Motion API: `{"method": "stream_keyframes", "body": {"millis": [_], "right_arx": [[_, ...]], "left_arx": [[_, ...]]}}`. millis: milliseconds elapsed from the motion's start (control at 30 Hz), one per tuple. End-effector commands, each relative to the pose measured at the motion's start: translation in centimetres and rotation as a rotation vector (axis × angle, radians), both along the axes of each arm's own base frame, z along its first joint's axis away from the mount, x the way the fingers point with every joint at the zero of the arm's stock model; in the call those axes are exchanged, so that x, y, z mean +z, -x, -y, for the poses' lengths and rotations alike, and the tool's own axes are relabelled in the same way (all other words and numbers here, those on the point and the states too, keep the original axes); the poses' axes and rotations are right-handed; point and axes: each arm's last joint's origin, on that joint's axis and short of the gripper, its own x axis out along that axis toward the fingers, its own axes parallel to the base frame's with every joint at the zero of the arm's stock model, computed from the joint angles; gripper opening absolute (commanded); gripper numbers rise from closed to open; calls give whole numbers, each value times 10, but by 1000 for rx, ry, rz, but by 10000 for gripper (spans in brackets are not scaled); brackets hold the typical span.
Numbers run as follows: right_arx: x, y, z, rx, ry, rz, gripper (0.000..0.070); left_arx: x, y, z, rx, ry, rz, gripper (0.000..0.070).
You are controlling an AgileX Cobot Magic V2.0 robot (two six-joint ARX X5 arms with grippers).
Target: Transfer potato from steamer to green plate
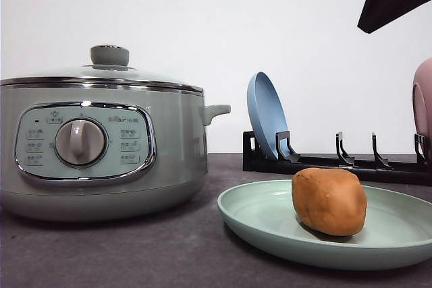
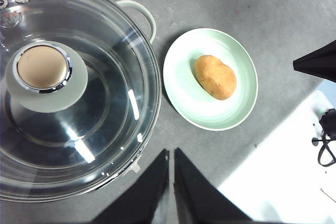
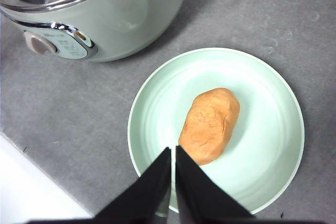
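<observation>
One potato (image 1: 329,200), orange-brown, lumpy oval, smooth skin with faint creases, lies on the green plate (image 1: 270,224), a little off the plate's centre.

Left end effector (image 2: 171,174): fingers pressed together, only a thin slit between them, nothing gripped. Hangs above the grey tabletop (image 2: 273,19), between the steamer (image 2: 73,85) and the plate, touching neither.

Right end effector (image 3: 172,174): fingers likewise closed to a hairline gap, empty. Tips sit over the inside of the plate, near one end of the potato; contact with it cannot be told.

Steamer: pale sage-green body, chrome rim, dial panel facing the front edge of the tabletop, glass lid (image 2: 105,129) on with its knob (image 2: 44,74) up, side handle (image 1: 216,110) pointing toward the plate. Plate stands just beside the steamer, apart from it.

Toward the back edge: black rack (image 1: 337,160) holding a blue plate (image 1: 266,114) upright; a pink dish (image 1: 423,99) at the rack's right end.
</observation>
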Motion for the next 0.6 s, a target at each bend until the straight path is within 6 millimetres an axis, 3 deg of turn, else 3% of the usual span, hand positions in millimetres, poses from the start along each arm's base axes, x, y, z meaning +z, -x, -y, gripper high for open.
{"method": "stream_keyframes", "body": {"millis": [0,200,300,433,567], "right_arx": [[4,-1,-2,12,-6,17,0],[4,-1,-2,12,-7,18,0],[4,-1,-2,12,-7,19,0],[4,-1,-2,12,-8,18,0],[4,-1,-2,12,-7,19,0]], "left_arx": [[15,8,-3,-47,26,121,9],[55,30,-24,-45,136,582,9],[64,46,-42,33,181,759,9],[55,69,-65,143,192,941,9],[28,90,-81,241,173,1092,9]]}}
